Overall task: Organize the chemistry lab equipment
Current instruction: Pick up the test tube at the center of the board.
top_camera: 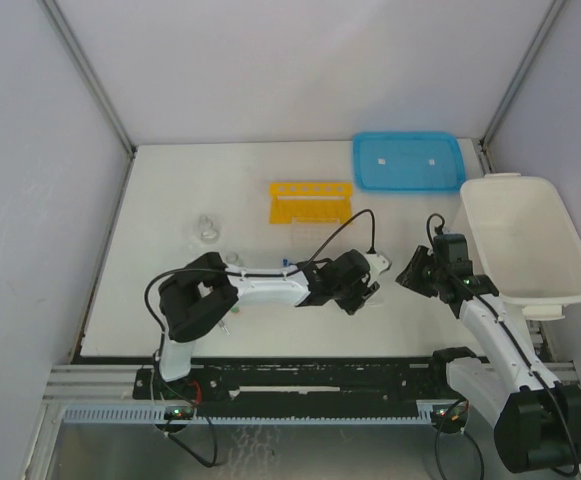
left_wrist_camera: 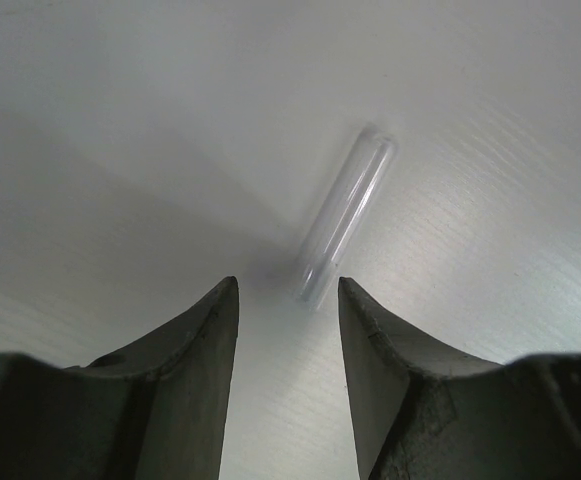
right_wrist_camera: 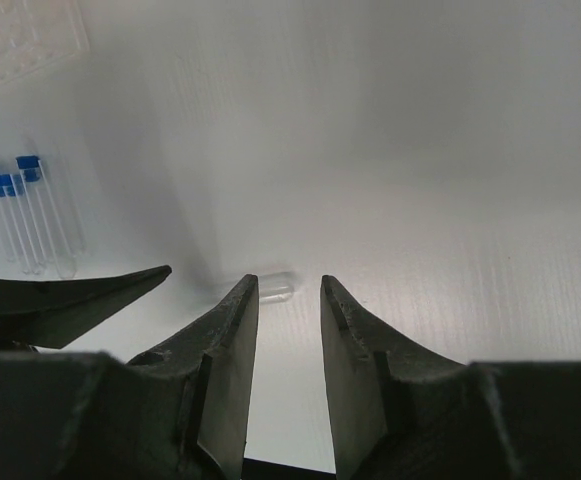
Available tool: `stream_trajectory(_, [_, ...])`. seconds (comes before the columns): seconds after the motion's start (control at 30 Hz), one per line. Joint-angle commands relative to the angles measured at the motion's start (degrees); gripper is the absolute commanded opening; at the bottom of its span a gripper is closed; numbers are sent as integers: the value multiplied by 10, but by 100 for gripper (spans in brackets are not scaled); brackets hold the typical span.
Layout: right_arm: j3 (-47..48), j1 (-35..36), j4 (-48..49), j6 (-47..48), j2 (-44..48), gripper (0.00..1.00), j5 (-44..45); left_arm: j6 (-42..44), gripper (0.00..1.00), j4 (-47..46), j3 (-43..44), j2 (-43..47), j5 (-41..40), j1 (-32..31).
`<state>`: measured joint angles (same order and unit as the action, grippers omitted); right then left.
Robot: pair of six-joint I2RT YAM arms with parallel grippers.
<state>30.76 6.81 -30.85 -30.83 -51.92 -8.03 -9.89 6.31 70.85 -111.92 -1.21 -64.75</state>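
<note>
A capless clear tube lies on the white table just ahead of my left gripper. That gripper is open, and the tube's near end sits level with the fingertips without touching them. The right wrist view shows the same tube partly hidden behind one finger of my right gripper, which is open and empty. Four blue-capped tubes lie side by side farther left. In the top view my left gripper and right gripper face each other mid-table. The yellow tube rack stands behind them, and small glass vessels sit to its left.
The big white tub stands at the right edge, close behind my right arm. The blue lid lies at the back right. A clear dimpled tray shows at the top left of the right wrist view.
</note>
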Motion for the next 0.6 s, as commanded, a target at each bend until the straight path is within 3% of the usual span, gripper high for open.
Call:
stream_trajectory(0.0, [2, -2, 21, 9, 5, 31, -2, 1, 49, -14, 36, -7, 12, 1])
stream_trajectory(0.33, [0, -2, 23, 10, 5, 31, -5, 2, 46, -14, 43, -21, 15, 1])
stream_trajectory(0.57, [0, -2, 23, 9, 5, 31, -6, -2, 36, -24, 28, -18, 27, 1])
